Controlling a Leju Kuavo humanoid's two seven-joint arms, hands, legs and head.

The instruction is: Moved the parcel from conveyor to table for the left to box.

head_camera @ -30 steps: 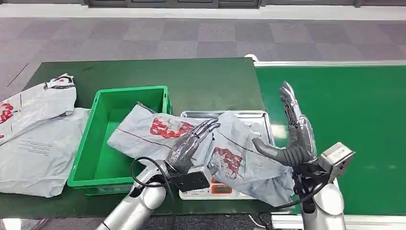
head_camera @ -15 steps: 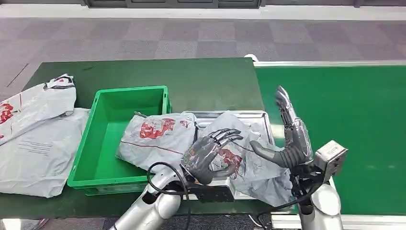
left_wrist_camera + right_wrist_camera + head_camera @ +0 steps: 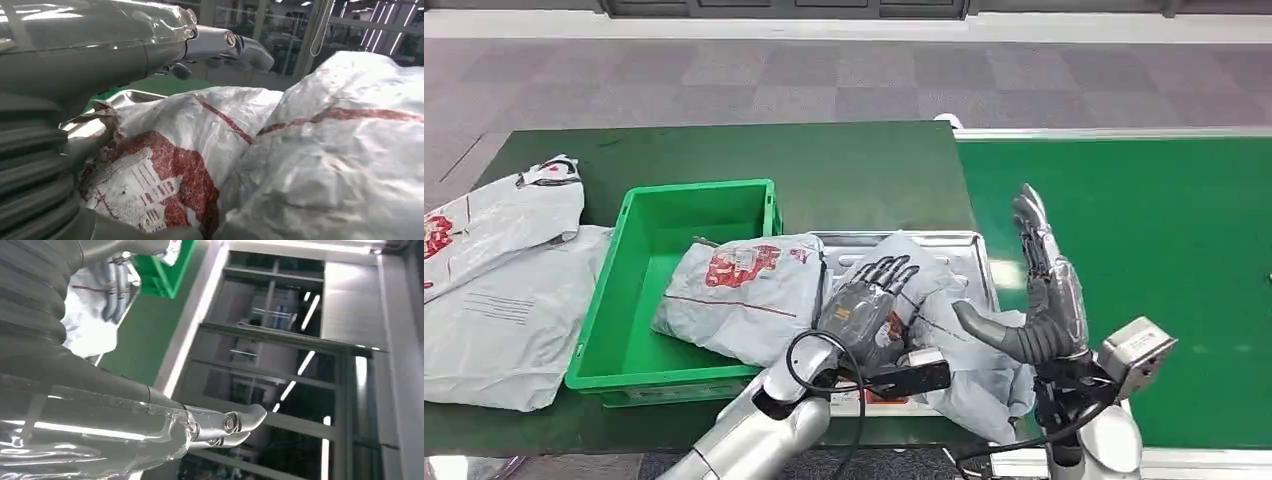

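Note:
A grey parcel (image 3: 739, 295) with red print lies across the right rim of the green box (image 3: 654, 300), partly inside it. A second, crumpled grey parcel (image 3: 969, 350) sits on the metal scale tray (image 3: 969, 250). My left hand (image 3: 869, 305) rests on this parcel, back upward and fingers stretched out; in the left wrist view its fingers (image 3: 220, 42) reach out above the parcel (image 3: 210, 150). My right hand (image 3: 1044, 295) stands upright at the parcel's right edge, fingers straight and apart, thumb toward the bag, holding nothing. In the right wrist view the right hand (image 3: 225, 425) is bare.
The dark green table (image 3: 844, 170) carries the box and scale. The bright green conveyor belt (image 3: 1144, 250) runs along the right. Two more grey bags (image 3: 494, 270) lie at the table's left end. Grey floor lies beyond.
My left hand has slid right onto the crumpled parcel. The printed parcel has settled a little lower over the box rim. The right hand has barely shifted.

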